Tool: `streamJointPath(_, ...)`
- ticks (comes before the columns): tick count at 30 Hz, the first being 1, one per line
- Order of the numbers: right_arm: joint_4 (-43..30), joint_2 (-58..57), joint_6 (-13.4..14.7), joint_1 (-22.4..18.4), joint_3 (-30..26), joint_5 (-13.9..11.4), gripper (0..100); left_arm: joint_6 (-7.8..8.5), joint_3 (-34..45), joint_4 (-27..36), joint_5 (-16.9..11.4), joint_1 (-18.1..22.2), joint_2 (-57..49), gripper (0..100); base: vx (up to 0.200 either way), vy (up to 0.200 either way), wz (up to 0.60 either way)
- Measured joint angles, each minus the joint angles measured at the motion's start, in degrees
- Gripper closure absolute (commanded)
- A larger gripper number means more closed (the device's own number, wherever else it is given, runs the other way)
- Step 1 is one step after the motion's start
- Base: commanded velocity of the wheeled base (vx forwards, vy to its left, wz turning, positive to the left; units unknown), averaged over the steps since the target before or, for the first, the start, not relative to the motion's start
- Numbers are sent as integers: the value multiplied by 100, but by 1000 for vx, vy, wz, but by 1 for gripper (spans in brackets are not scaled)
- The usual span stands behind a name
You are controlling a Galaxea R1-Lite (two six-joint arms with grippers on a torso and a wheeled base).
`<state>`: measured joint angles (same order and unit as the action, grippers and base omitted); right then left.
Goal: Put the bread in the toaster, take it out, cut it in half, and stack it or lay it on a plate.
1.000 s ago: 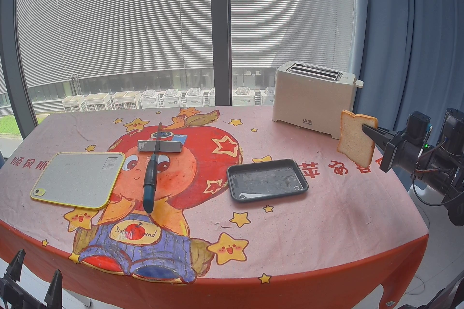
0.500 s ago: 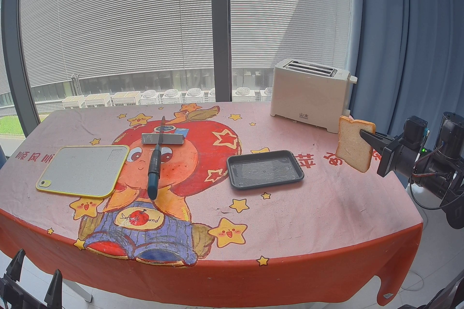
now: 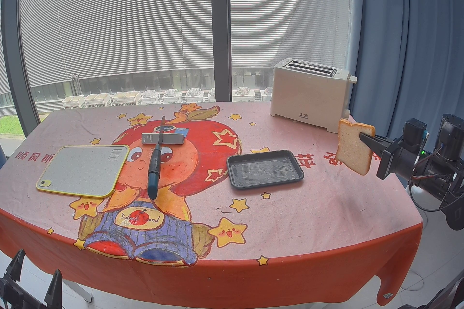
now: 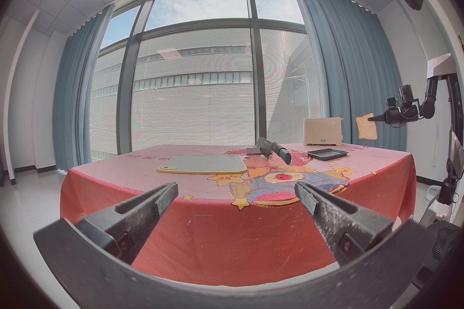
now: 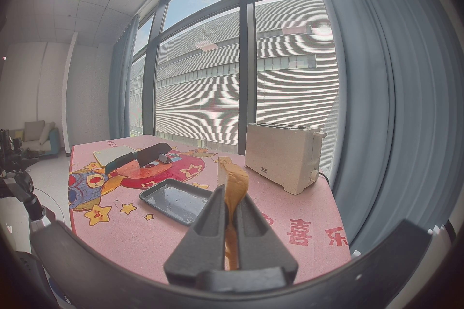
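Observation:
A slice of bread [image 3: 354,146] hangs upright above the table's right edge, pinched by my right gripper [image 3: 366,138], which is shut on it; the same bread [image 5: 232,189] stands between the fingers [image 5: 211,220] in the right wrist view. The white toaster [image 3: 310,93] stands just behind it at the back right, slots up. A dark plate [image 3: 265,169] lies mid-table. A blue-handled knife [image 3: 155,165] rests on a small block beside the grey cutting board [image 3: 82,170]. My left gripper [image 4: 237,211] stays open, low in front of the table's near left edge.
The table [image 3: 309,228] wears a pink and red cartoon cloth. A window and blue curtain [image 3: 411,25] stand behind and to the right of the toaster. The toaster's lever [image 3: 356,79] points toward the curtain.
The camera shifted between the first frame and the second, so the whole scene slid. Since then the right gripper has lowered the bread slightly.

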<state>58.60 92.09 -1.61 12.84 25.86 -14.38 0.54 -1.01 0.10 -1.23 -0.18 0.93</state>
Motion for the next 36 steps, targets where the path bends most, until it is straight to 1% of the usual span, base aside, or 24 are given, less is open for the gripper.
streamJointPath(9, 0, 0, -11, 17, -9, -1, 100, 0, 0, 0, 0, 0, 0, 0, 0, 0, 0)
streamJointPath(20, 2, 6, -20, 72, -26, 82, 100, 0, 0, 0, 0, 0, 0, 0, 0, 200, 0)
streamJointPath(36, 9, -22, -28, 146, -54, 78, 100, 0, 0, 0, 1, 0, 0, 0, 0, 200, 0)
